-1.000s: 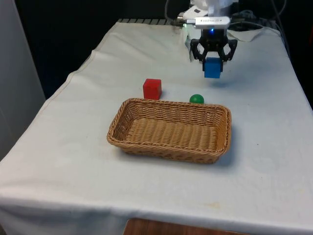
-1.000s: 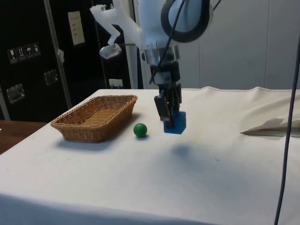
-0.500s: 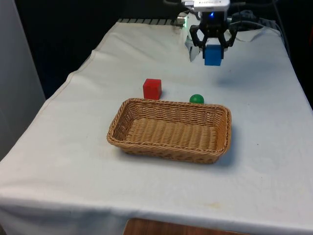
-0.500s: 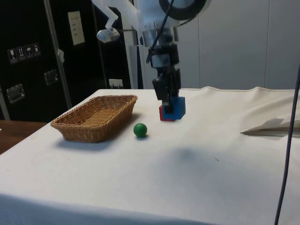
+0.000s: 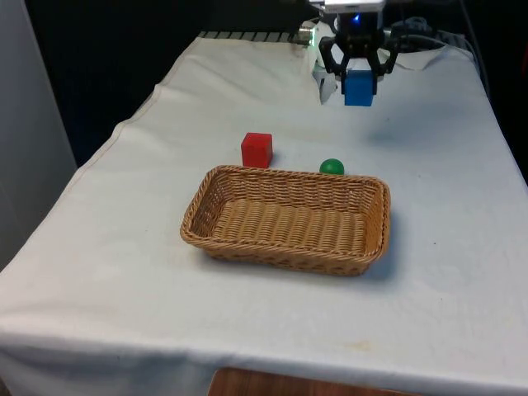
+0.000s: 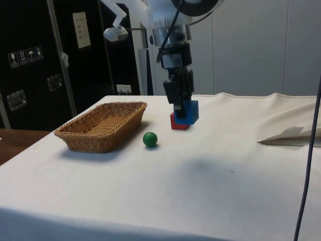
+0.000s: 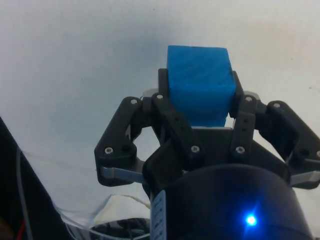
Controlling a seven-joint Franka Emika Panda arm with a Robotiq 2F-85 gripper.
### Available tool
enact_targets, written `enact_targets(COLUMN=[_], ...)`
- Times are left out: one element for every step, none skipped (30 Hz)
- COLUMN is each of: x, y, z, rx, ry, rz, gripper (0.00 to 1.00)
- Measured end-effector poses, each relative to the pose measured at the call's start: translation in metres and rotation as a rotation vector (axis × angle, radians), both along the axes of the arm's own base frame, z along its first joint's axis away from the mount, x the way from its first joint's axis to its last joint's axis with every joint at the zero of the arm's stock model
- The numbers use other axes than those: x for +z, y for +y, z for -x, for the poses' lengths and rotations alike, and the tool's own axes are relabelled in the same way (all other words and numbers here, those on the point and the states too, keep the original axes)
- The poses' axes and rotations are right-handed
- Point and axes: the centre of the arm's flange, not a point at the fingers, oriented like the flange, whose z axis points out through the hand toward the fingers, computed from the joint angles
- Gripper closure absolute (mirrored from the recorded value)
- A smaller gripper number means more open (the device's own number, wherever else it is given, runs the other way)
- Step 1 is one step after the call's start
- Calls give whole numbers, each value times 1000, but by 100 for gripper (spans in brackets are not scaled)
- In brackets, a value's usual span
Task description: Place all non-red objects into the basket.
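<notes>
**Blue block in the air, basket waiting**

The table (image 5: 462, 247) under its white cloth carries everything, and the basket (image 5: 286, 247) sits in the middle of it with nothing inside, so no item is delivered yet. Two are left to go, by my count: the blue block and the green ball. Up at the far end, the gripper (image 5: 359, 76) has its fingers clamped on the blue block (image 5: 359, 88), high above the cloth and well apart from the basket. It's a clean, sharp-edged cube, held square between the pads in the wrist view (image 7: 200, 85). The red block (image 5: 256, 149) stands beyond the basket's far rim and should be left alone. Smallest of all, the green ball (image 5: 332, 167) rests just beside that same rim.
</notes>
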Motion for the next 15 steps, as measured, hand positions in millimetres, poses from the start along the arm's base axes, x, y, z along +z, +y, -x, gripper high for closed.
enact_targets(x=[0, 2, 3, 5, 7, 8, 8, 8, 8, 9, 9, 10, 10, 12, 13], y=[0, 0, 0, 0, 0, 0, 0, 0, 0, 0, 0, 0, -1, -1, -1], z=[-1, -2, -4, -7, -13, -17, -17, -21, -25, -29, -33, -37, -41, -48, -51], rx=[0, -1, -1, -1, -1, 0, 0, 0, 1, 1, 1, 1, 2, 4, 5], ry=[-1, -4, -7, -8, -9, -8, -8, -9, -8, -10, -10, -9, -9, -12, -12], rz=[0, 0, -1, -1, 0, 0, 0, 0, 0, 0, 0, 0, 0, 0, 0], gripper=[99, 99, 99, 99, 99, 99, 99, 99, 99, 99, 99, 99, 99, 99, 99])
